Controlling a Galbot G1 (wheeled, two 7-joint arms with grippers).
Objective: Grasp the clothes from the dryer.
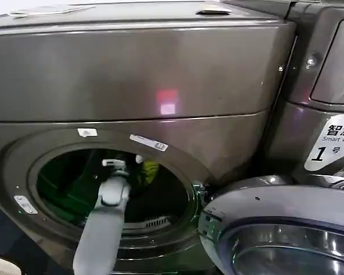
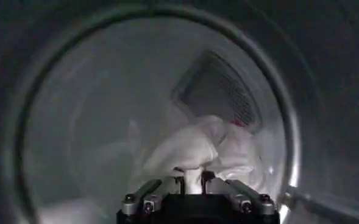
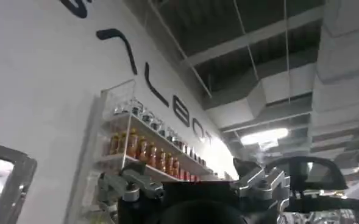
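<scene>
The dryer [image 1: 132, 74] is a dark bronze-grey front-loader with its round porthole open. My left arm reaches through the porthole, and my left gripper [image 1: 121, 165] is inside the drum beside a yellow-green piece of the clothes [image 1: 150, 170]. Seen from the left wrist, the left gripper [image 2: 192, 177] is shut on a fold of the white clothes [image 2: 197, 143], which lie bunched against the drum's back wall with a bit of red [image 2: 238, 122] showing. My right gripper [image 3: 191, 167] is held away from the dryer, open, with nothing between its fingers.
The dryer's door [image 1: 275, 229] hangs open at the lower right, close to the porthole rim. A second machine with a white "1" label [image 1: 328, 148] stands to the right. The drum has a vent grille [image 2: 219, 91] behind the clothes. A wall shelf of bottles [image 3: 142, 149] faces the right wrist.
</scene>
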